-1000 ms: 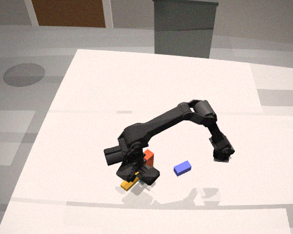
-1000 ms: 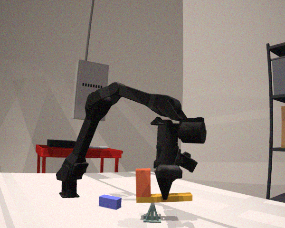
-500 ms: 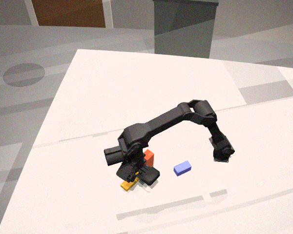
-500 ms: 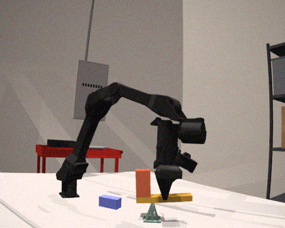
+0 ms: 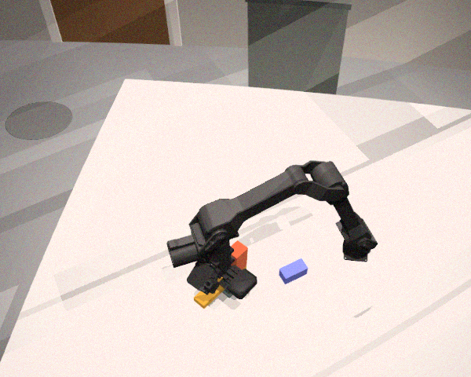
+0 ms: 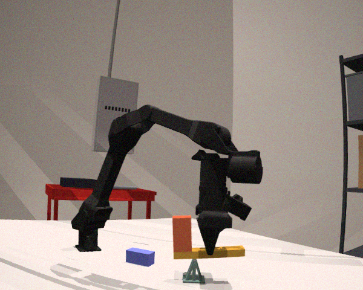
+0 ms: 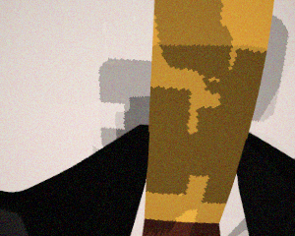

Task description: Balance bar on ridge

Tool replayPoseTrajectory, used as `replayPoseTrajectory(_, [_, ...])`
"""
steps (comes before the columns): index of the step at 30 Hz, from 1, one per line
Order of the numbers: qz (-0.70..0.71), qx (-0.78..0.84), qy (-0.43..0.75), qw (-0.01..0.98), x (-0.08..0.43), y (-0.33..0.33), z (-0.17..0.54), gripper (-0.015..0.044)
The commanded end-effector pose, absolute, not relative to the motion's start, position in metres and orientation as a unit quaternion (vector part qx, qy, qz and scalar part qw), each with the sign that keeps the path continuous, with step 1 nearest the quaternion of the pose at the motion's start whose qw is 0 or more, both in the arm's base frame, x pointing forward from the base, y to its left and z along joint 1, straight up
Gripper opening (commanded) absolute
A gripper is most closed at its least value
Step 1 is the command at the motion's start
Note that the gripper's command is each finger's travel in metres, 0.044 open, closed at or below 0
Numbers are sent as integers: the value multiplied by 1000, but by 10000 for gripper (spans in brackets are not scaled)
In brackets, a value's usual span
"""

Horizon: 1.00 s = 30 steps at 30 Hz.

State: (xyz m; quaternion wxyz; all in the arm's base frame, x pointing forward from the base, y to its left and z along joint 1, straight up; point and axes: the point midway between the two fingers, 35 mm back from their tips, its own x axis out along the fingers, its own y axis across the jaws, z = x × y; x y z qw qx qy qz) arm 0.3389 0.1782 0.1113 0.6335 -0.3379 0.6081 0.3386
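Observation:
The yellow bar is off the table and close to level. An orange-red block stands upright on its end nearer the arm's base. My gripper points down and is shut on the bar, a little past the block. The green ridge stands on the table under the bar, its peak between block and fingers in the exterior view. Its peak is at the bar's underside; I cannot tell whether they touch. In the top view the gripper mostly hides the ridge.
A blue block lies on the white table between the ridge and the arm's base. A red bench and a dark shelf rack stand beyond the table.

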Motion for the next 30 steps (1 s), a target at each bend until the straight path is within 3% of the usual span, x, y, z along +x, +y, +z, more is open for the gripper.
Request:
replayPoseTrajectory(1, [337,-337,609,634,339,178,110,0])
replayPoseTrajectory(30, [337,-337,609,634,339,178,108,0])
